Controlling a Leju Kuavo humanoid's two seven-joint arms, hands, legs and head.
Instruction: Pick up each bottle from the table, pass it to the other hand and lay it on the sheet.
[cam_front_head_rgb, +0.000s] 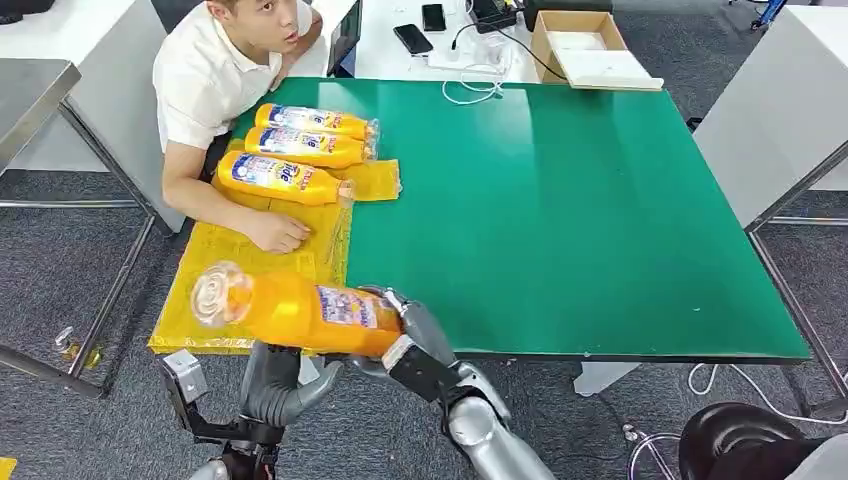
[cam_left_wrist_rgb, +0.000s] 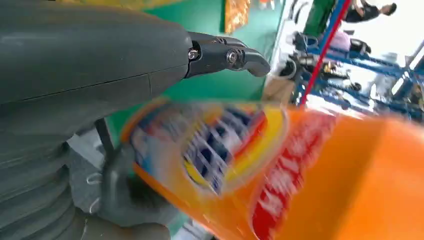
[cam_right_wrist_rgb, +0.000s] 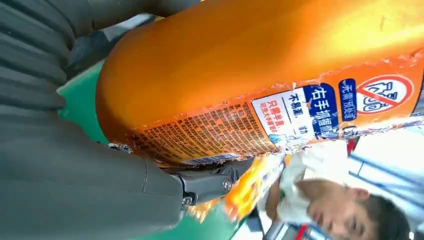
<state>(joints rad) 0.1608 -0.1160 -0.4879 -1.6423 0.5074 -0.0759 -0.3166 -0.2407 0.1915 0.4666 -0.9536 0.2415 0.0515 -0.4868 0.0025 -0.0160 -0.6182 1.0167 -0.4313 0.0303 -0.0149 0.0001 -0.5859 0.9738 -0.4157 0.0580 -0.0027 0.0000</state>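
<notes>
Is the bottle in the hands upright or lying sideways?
Sideways: the bottle lies level above the sheet, cap end leftward, right hand gripping its base.

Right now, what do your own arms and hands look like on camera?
Both arms are silver metal with rounded shells and black joint sections. The right hand is grey with darker fingers; its wrist view shows a grey ribbed cover and a black fingertip link with small screws. The left hand has the same smooth grey cover, with a boxy silver bracket mounted beside its wrist. No markings are legible.
</notes>
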